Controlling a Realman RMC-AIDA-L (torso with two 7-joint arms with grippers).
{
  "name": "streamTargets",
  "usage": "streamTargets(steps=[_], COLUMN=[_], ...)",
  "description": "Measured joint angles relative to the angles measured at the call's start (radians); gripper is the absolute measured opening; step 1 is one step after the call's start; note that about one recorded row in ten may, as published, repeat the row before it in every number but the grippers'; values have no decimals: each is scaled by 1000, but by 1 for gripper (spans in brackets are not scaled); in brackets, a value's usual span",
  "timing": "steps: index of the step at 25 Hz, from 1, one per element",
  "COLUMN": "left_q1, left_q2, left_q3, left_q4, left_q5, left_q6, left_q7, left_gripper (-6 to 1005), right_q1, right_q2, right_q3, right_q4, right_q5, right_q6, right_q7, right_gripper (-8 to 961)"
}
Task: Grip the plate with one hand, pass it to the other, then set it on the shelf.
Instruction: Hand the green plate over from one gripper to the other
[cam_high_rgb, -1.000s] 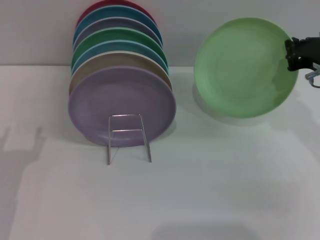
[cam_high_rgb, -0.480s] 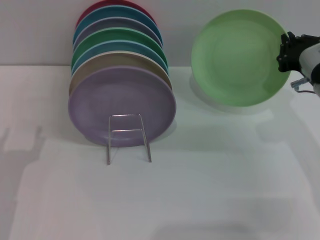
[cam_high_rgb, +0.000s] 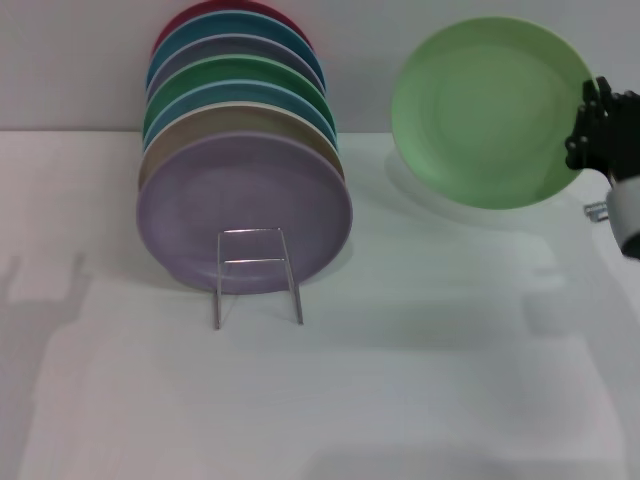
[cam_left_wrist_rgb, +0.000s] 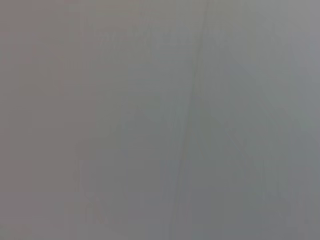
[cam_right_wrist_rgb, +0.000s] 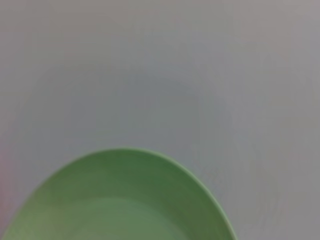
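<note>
The light green plate (cam_high_rgb: 485, 110) hangs in the air at the upper right of the head view, its face turned toward me. My right gripper (cam_high_rgb: 592, 125) is shut on its right rim. The right wrist view shows the plate (cam_right_wrist_rgb: 120, 200) from close up against a plain grey surface. The silver wire shelf (cam_high_rgb: 257, 275) stands at the left of centre, with its loop in front of a row of plates. My left gripper is out of view, and the left wrist view shows only a grey blank.
Several plates lean upright in the shelf, a lavender plate (cam_high_rgb: 243, 210) at the front, then beige, blue, a darker green plate (cam_high_rgb: 240, 80), and a red one at the back. The white table (cam_high_rgb: 400, 380) spreads out in front.
The right gripper has lifted the green plate higher, swung slightly left, then shifted a little back to the right. The shelf and its plates have not moved.
</note>
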Motion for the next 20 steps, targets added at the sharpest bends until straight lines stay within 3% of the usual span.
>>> streamTargets(steps=[4,9,13,20], left_q1=[9,20,33,55], left_q2=[-1,-4,-4,-3], left_q3=[18,61,111,188], left_q4=[-6,-10,-12,-17], left_q5=[7,8,9,9], left_q6=[25,51,84,127], left_q7=[0,-4,-38,-91], left_gripper=[784,784,783,783], right_q1=[10,19,15,2], right_q2=[1,5,8,8], right_q3=[-87,-163,-206,-396], right_q4=[-152,-280,-311,-357], right_q5=[-1,-1,17,164], right_q6=[-243,-431,-491,-635], right_q7=[110,199,208,205], right_gripper=[23,23,23,23])
